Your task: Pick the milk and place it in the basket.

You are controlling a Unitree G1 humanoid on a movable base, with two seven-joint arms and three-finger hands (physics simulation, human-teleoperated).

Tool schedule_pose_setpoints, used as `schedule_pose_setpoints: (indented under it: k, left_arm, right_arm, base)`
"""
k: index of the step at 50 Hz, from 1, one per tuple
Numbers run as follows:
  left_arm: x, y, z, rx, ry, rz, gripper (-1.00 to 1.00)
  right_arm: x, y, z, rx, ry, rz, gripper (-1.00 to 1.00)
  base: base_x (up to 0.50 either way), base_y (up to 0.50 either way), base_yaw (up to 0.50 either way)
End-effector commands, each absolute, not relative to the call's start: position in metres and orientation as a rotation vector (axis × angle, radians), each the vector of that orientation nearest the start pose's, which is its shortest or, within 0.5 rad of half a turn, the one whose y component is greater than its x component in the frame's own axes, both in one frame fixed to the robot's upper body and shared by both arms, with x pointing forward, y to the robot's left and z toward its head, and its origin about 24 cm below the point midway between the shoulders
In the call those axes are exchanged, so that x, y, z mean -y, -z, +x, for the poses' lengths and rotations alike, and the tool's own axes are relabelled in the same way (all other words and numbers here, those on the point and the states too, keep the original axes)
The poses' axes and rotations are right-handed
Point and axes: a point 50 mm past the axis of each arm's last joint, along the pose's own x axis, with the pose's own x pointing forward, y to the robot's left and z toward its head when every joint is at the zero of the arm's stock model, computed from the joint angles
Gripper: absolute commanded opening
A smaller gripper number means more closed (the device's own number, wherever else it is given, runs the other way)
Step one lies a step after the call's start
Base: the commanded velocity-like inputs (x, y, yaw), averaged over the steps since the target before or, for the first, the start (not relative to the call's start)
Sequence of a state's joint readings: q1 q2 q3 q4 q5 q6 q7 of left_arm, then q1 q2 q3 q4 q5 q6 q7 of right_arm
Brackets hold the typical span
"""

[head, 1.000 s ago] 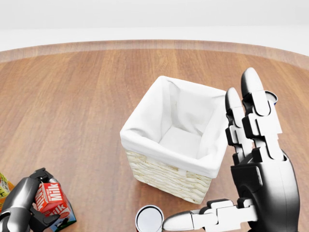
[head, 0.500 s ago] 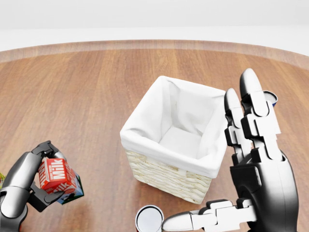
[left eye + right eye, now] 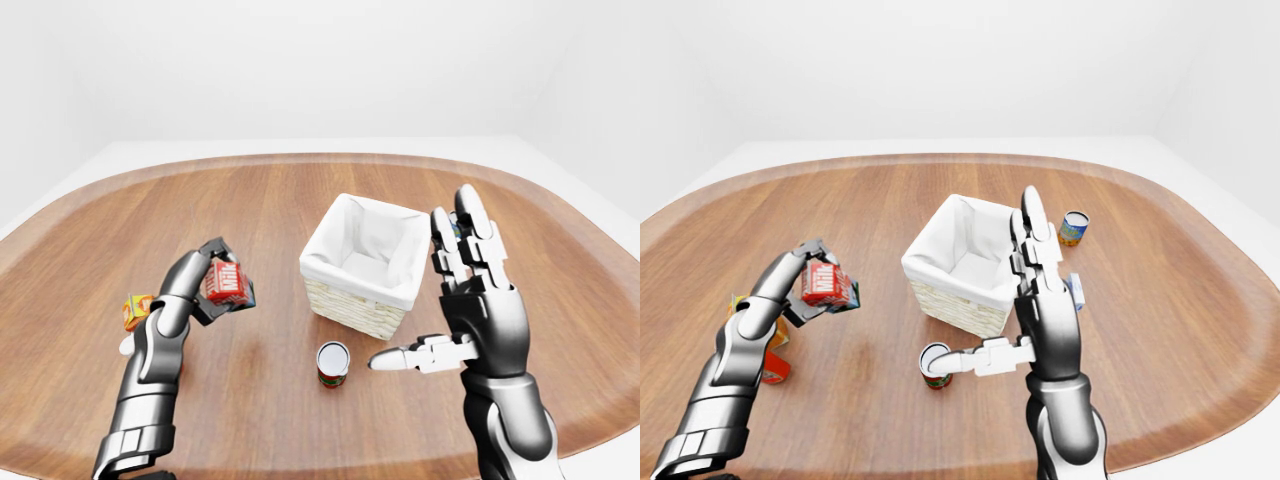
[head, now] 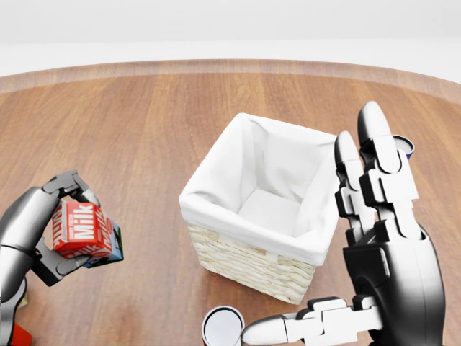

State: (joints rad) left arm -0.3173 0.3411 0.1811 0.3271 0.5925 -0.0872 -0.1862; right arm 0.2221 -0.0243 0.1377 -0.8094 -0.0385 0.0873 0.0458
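The milk [image 4: 81, 231] is a small red carton with white lettering, held above the wooden table at the left of the head view. My left hand [image 4: 54, 229] is shut on it, fingers wrapped round its sides. The wicker basket [image 4: 238, 256] with a white cloth lining stands in the middle, to the right of the carton and apart from it; its inside shows nothing but the cloth. My right hand [image 4: 374, 238] stands open just right of the basket, fingers straight up and thumb pointing left.
A can [image 4: 222, 326] stands below the basket near the right thumb. An orange-yellow box [image 3: 135, 310] and a red item [image 3: 775, 367] lie beside my left arm. A blue-topped can [image 3: 1073, 228] and a small white-blue box [image 3: 1074, 291] sit right of the basket.
My left hand has lifted the milk carton off the table and carried it upward. The right hand and basket have not moved.
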Motion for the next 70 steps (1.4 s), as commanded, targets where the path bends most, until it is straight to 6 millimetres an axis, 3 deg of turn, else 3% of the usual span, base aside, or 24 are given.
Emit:
schedule_pose_setpoints:
  k: [1,19,31,43,57,70]
  left_arm:
    - [-0.239,-0.122,0.311,0.105,0.0,0.864,-1.0]
    - [-0.23,-0.163,0.309,0.17,0.002,0.889,-1.0]
    - [-0.211,-0.197,0.307,0.278,0.042,0.937,-1.0]
    - [-0.185,-0.244,0.305,0.439,0.097,1.025,-1.0]
    - [-0.171,-0.255,0.324,0.438,0.128,1.032,-1.0]
    - [-0.141,-0.271,0.334,0.487,0.188,1.041,-1.0]
  right_arm:
    - [0.132,-0.168,0.18,0.509,-0.109,-0.03,1.0]
    - [0.131,-0.169,0.18,0.513,-0.11,-0.031,1.0]
    - [0.133,-0.172,0.179,0.527,-0.106,-0.032,1.0]
    - [0.133,-0.17,0.179,0.518,-0.103,-0.034,1.0]
    - [0.132,-0.171,0.178,0.522,-0.109,-0.033,1.0]
    - [0.132,-0.171,0.178,0.522,-0.109,-0.033,1.0]
  base:
    - [0.0,0.0,0.0]
    - [0.0,0.0,0.0]
    - [0.0,0.0,0.0]
    - [0.0,0.0,0.0]
    - [0.0,0.0,0.0]
    - [0.0,0.0,0.0]
